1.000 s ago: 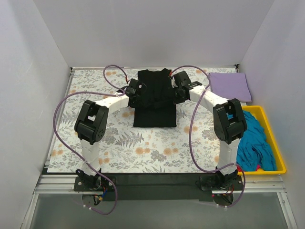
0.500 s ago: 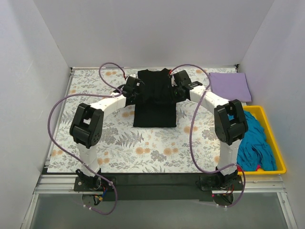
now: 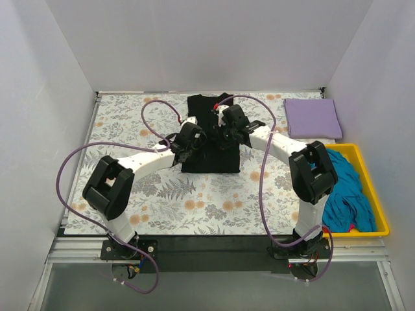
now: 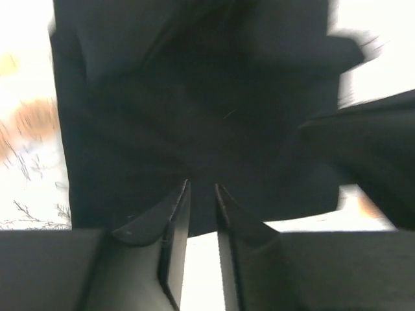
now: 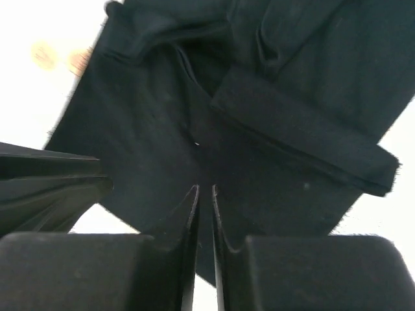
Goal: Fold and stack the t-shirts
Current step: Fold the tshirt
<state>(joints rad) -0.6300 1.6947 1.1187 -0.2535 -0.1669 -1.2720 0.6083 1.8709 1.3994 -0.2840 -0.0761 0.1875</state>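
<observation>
Jaws on the left gripper (image 4: 202,188) stand a thin slit apart, tips held above the black t-shirt (image 4: 162,97); I cannot tell whether any cloth is pinched between them. In the top view this gripper (image 3: 193,137) sits over the shirt's left half, at centre frame.

The black t-shirt (image 3: 211,161) lies flat on the floral cloth (image 3: 194,194). Its long axis runs up the frame, collar at upper centre and hem toward the middle. Both grippers sit side by side across its width, about equally near. I judge the next fold turns on that crosswise line between them.

The right gripper (image 3: 228,128) is over the shirt's right half. Its wrist view shows the same thing: the gripper (image 5: 204,189) barely parted above the black cloth (image 5: 162,129), its hold unclear, a folded sleeve band lying to the right.

At upper right a lavender t-shirt (image 3: 312,118) lies folded. Teal t-shirts (image 3: 347,188) are heaped in the yellow tray (image 3: 382,228) at the right edge.

A second ago both grippers were out at the shirt's side edges; they have since come in to its middle
</observation>
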